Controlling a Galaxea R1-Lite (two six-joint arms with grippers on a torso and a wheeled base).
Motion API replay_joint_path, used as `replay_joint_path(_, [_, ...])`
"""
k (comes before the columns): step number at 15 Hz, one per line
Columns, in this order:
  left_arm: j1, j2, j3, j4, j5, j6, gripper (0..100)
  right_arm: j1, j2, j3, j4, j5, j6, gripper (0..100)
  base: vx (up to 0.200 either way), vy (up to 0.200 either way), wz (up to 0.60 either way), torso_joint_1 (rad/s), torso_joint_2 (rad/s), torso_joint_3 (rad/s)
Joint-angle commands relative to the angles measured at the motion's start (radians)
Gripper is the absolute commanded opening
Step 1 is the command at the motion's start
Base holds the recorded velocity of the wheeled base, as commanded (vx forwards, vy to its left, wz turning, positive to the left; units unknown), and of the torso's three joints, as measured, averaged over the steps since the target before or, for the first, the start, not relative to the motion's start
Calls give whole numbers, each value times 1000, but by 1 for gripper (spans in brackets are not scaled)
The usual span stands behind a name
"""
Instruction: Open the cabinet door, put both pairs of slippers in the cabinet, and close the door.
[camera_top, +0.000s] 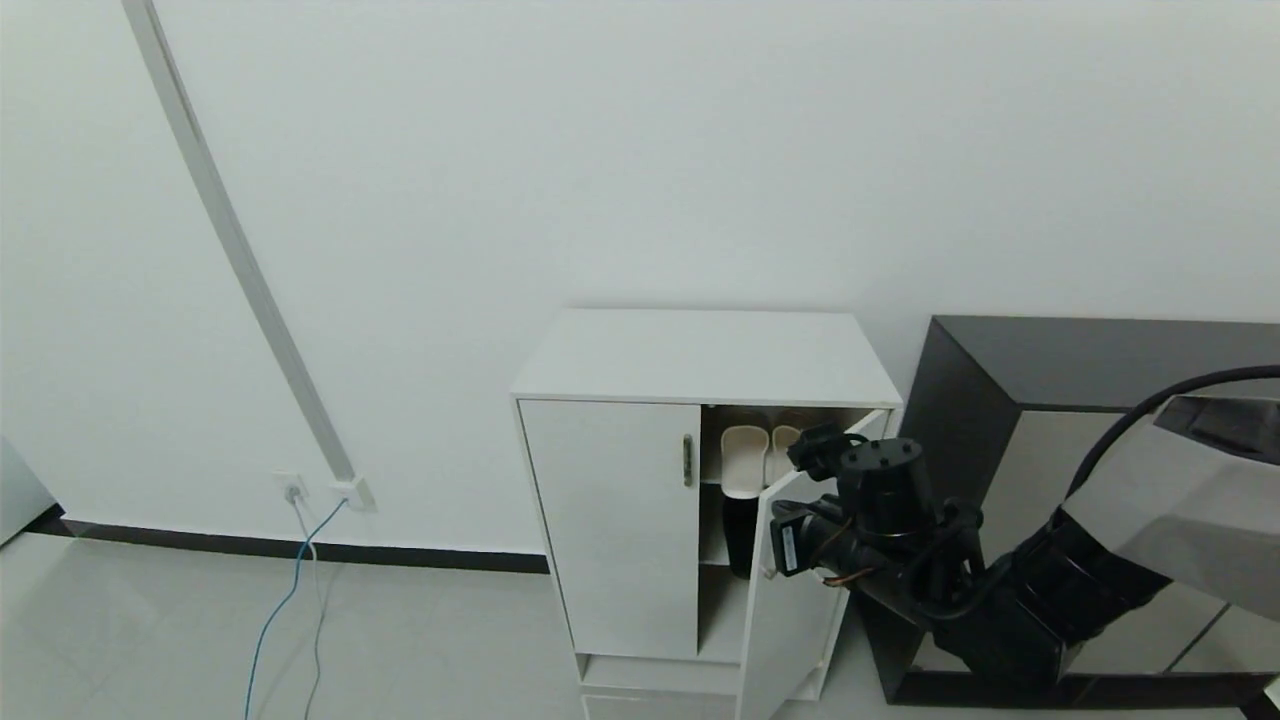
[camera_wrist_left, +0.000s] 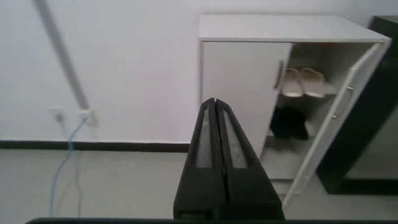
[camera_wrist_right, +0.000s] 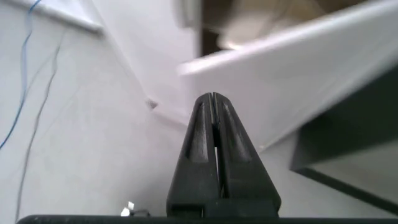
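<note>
Cabinet (camera_top: 700, 360) is shown against the wall with its right-hand door (camera_top: 790, 600) partly open. A cream pair of slippers (camera_top: 745, 460) is seen on the upper shelf and a black pair (camera_top: 740, 530) on the shelf below. The right tool (camera_wrist_right: 213, 96), fingers pressed together, is positioned just beside the door's outer face. The left tool (camera_wrist_left: 215, 101), likewise pressed together, is held well back from the cabinet.

Lower centre, the white cabinet (camera_top: 700, 355) stands with its right door (camera_top: 785, 630) ajar. Beige slippers (camera_top: 757, 455) are inside, and the right gripper (camera_top: 815, 448) is at the door's free edge.
</note>
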Motion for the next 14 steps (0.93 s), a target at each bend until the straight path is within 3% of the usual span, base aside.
replay_joint_path(1, [0, 1, 0, 0, 0, 0, 0, -1, 0, 25, -10, -2, -8, 0, 0, 0, 0, 0, 0, 0])
replay_joint_path(8, [0, 1, 0, 0, 0, -1, 0, -3, -52, 268, -139, -4, -57, 0, 0, 0, 0, 0, 0, 0])
replay_joint_path(11, [0, 1, 0, 0, -1, 0, 0, -3, -46, 338, -211, -4, -57, 0, 200, 0, 0, 4, 2, -1])
replay_joint_path(14, [0, 1, 0, 0, 2, 0, 0, -1, -22, 329, -213, -2, -57, 0, 133, 0, 0, -2, 2, 2])
